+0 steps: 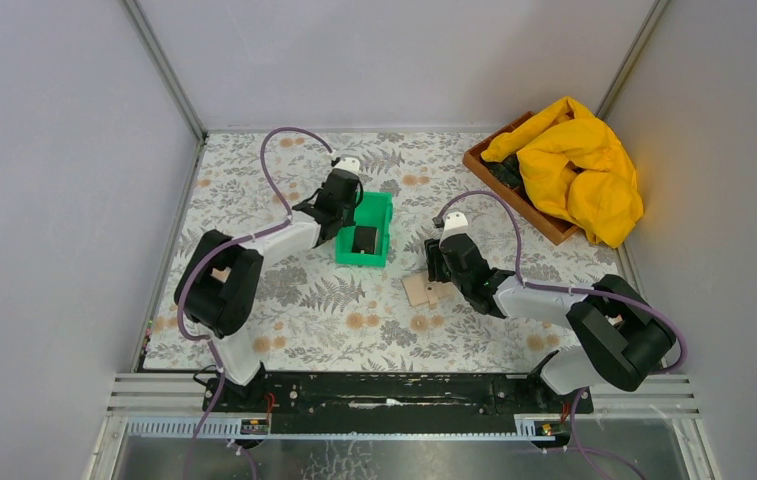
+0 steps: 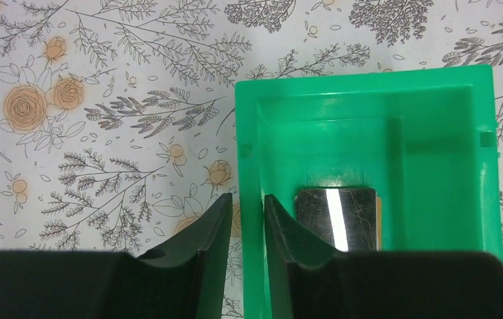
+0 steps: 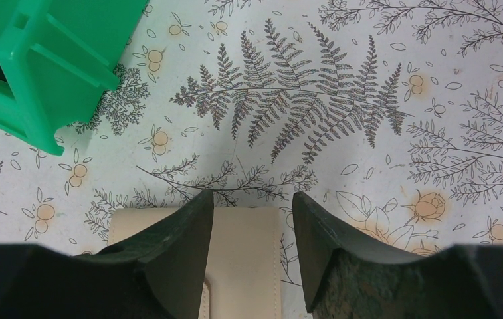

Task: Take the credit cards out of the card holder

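Top external view: the left gripper (image 1: 347, 212) hangs over the left wall of the green bin (image 1: 382, 205), where a black card (image 1: 364, 240) lies. The right gripper (image 1: 439, 270) sits at the tan holder (image 1: 418, 290), which lies flat on the floral cloth (image 1: 284, 320) to the right of the bin and apart from it. Left wrist view: the left gripper (image 2: 248, 219) is only narrowly parted and straddles the bin (image 2: 368, 113) wall. A sliver of cloth shows between one finger and the wall, and the glossy dark card (image 2: 335, 216) rests on the bin floor just beside the inner finger. Right wrist view: the right gripper (image 3: 252, 199) is about half open above the holder (image 3: 245, 259). The holder's far edge sits just short of the fingertips; one finger overlaps it, while the other is off its side. I cannot tell whether they touch.
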Controlling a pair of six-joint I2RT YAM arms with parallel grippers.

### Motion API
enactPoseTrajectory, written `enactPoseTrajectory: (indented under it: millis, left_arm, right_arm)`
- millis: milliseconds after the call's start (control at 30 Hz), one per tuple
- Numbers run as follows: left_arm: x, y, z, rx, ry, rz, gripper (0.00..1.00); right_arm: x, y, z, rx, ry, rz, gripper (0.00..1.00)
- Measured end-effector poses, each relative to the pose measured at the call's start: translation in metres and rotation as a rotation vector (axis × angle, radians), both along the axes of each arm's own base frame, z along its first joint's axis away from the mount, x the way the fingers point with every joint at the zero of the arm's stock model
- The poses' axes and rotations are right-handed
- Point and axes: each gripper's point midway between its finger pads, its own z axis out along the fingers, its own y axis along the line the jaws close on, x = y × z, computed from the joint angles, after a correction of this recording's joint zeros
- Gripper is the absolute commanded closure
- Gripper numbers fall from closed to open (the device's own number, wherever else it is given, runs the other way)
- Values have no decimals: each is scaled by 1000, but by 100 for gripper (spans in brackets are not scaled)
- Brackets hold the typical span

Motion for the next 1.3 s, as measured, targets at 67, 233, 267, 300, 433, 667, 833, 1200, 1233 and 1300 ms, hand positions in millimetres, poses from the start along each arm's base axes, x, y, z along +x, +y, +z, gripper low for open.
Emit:
enactPoseTrajectory:
  millis: [67, 233, 267, 300, 433, 667, 833, 1200, 1233, 1300]
  left_arm:
    - [0, 1, -3, 6, 4, 3, 70]
    - [0, 3, -11, 23, 17, 13, 78]
    - [1, 3, -11, 23, 15, 15, 78]
    - [1, 4, -11, 25, 14, 19, 78]
    - [2, 9, -10, 41, 6, 39, 75]
    - [6, 36, -12, 78, -3, 125, 73]
    - [11, 58, -12, 85, -11, 200, 71]
    - [8, 98, -22, 76, 0, 335, 51]
    - [6, 99, -24, 76, 8, 340, 46]
    - [3, 100, -28, 77, 19, 345, 41]
  right_arm:
    - [0, 0, 0, 0, 0, 0, 45]
    - [0, 0, 0, 0, 0, 0, 45]
    - [0, 0, 0, 0, 1, 0, 45]
    - [0, 0, 0, -1, 1, 0, 45]
    - [0, 0, -3, -6, 7, 0, 45]
    - [0, 0, -3, -7, 8, 0, 45]
    - [0, 0, -5, -11, 13, 0, 45]
    - [1, 1, -5, -12, 14, 0, 45]
    - [2, 1, -5, -11, 13, 0, 45]
    - [2, 2, -4, -10, 11, 0, 45]
